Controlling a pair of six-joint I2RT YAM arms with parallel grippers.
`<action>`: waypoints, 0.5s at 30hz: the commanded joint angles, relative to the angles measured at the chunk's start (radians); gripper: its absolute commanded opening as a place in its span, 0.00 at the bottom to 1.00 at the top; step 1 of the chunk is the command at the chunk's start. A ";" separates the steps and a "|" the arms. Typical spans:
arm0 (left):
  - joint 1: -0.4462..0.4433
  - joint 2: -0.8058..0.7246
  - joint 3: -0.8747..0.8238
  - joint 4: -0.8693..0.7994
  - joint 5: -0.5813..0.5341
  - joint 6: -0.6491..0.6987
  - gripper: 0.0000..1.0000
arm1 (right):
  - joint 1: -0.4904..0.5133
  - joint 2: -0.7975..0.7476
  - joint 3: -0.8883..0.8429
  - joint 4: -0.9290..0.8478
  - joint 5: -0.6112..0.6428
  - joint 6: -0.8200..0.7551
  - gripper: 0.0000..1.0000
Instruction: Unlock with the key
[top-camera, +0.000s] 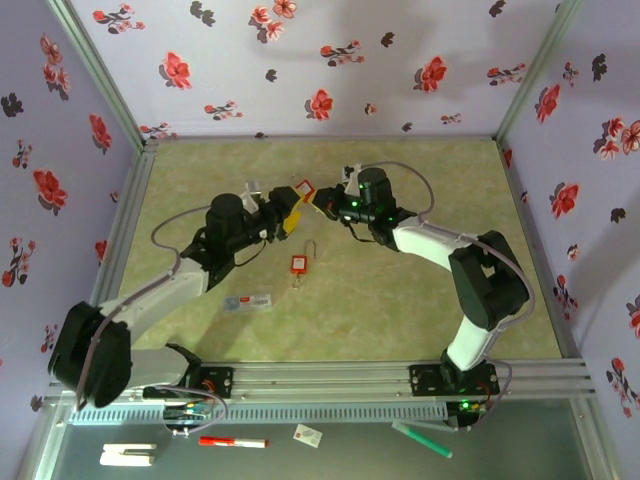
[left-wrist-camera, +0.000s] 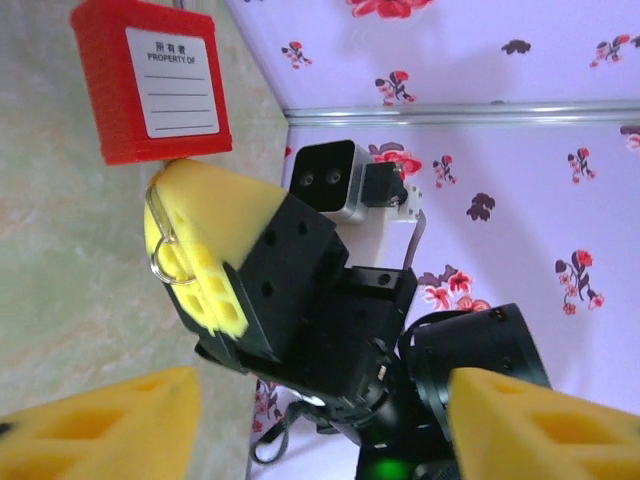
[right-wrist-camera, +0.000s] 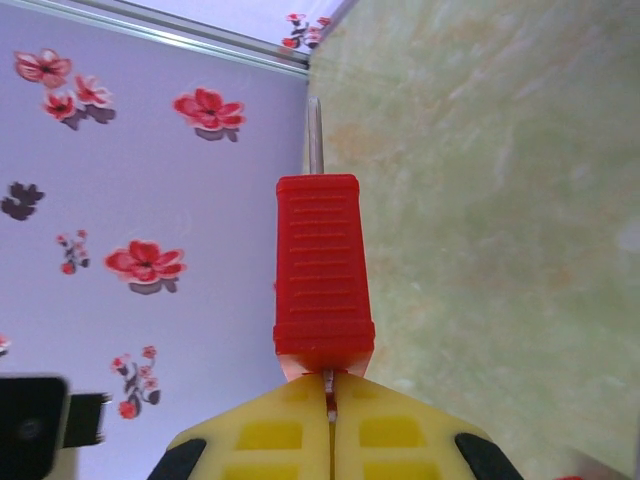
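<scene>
Where the right gripper (right-wrist-camera: 330, 405) presses its yellow pads (right-wrist-camera: 270, 435) flat together, we see the key (right-wrist-camera: 328, 384) as a thin dark sliver pinched in the seam. Its tip meets the underside of the red padlock (right-wrist-camera: 322, 268). That padlock stands just beyond the fingertips, its metal shackle (right-wrist-camera: 315, 135) pointing away from us. From the left wrist we read a white label (left-wrist-camera: 172, 82) headed PROPERTY OF on the padlock's face. We also notice a thin wire ring (left-wrist-camera: 165, 258) lying against the side of the right gripper's pad. The left gripper (top-camera: 287, 216) has its jaws spread wide with nothing between them. Its two yellow fingers (left-wrist-camera: 100, 425) sit at the lower corners of its own view, facing the right gripper from the left. From above, we find both grippers meeting over the middle of the counter (top-camera: 380, 310), slightly toward the far side. A second red padlock (top-camera: 298, 264) lies on the counter just nearer than them. A small label card (top-camera: 248, 300) lies nearer again, to the left.
</scene>
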 joint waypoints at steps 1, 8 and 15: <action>0.026 -0.072 -0.011 -0.209 -0.043 0.023 0.80 | 0.008 -0.047 0.036 -0.093 0.038 -0.119 0.00; 0.051 0.008 0.058 -0.295 -0.027 -0.011 0.84 | 0.083 -0.111 0.107 -0.343 0.134 -0.390 0.00; 0.063 0.092 0.090 -0.231 -0.017 -0.047 0.85 | 0.165 -0.145 0.135 -0.469 0.230 -0.554 0.00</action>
